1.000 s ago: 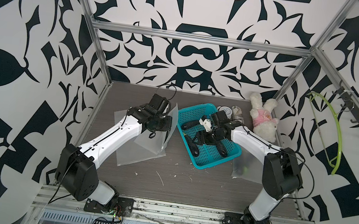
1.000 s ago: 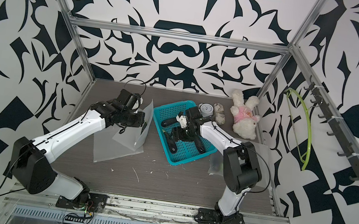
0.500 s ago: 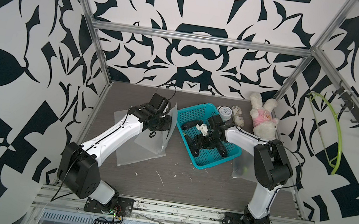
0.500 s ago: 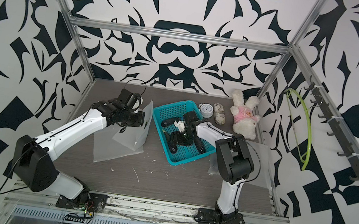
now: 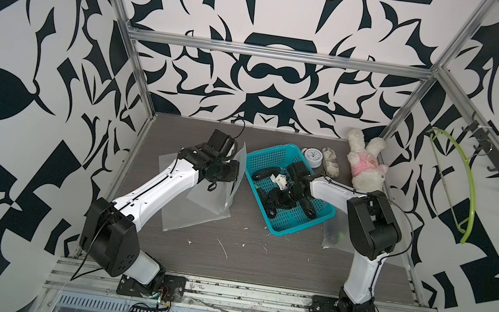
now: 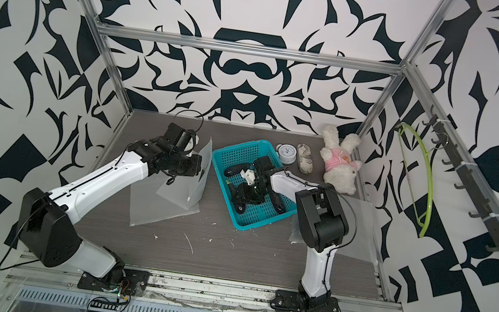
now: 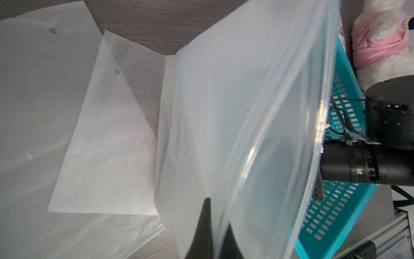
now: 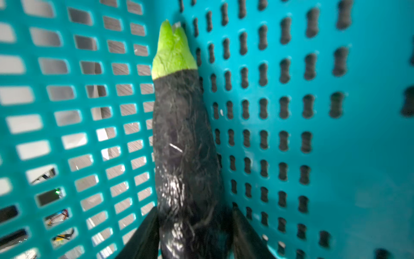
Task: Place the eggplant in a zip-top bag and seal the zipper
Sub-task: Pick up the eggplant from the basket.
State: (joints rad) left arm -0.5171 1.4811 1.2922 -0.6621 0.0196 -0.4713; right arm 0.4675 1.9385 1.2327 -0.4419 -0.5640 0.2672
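A dark purple eggplant [image 8: 183, 139] with a green cap lies along the side wall of the teal basket [image 8: 336, 157]. My right gripper [image 8: 193, 208] reaches into the basket [image 5: 275, 152] and is shut on the eggplant's thick end, one finger on each side. The eggplant still rests on the basket floor. In both top views my right gripper [image 5: 278, 198] is low among several dark eggplants. My left gripper [image 7: 216, 215] is shut on the rim of a translucent zip-top bag [image 7: 246, 112]. It holds the bag [image 5: 240, 162] upright just left of the basket, with the mouth slightly parted.
More flat bags [image 5: 186, 211] lie on the table under the left arm, and another bag [image 5: 333, 236] lies beside the right arm's base. Behind the basket stand a small clock [image 5: 312, 157], a grey lump [image 5: 329, 162] and a plush bunny [image 5: 365, 170]. A green hanger [image 5: 466, 196] hangs on the right wall.
My right gripper has moved lower and further forward in the basket, and its jaws have narrowed onto the eggplant. The left arm and the bag have stayed put.
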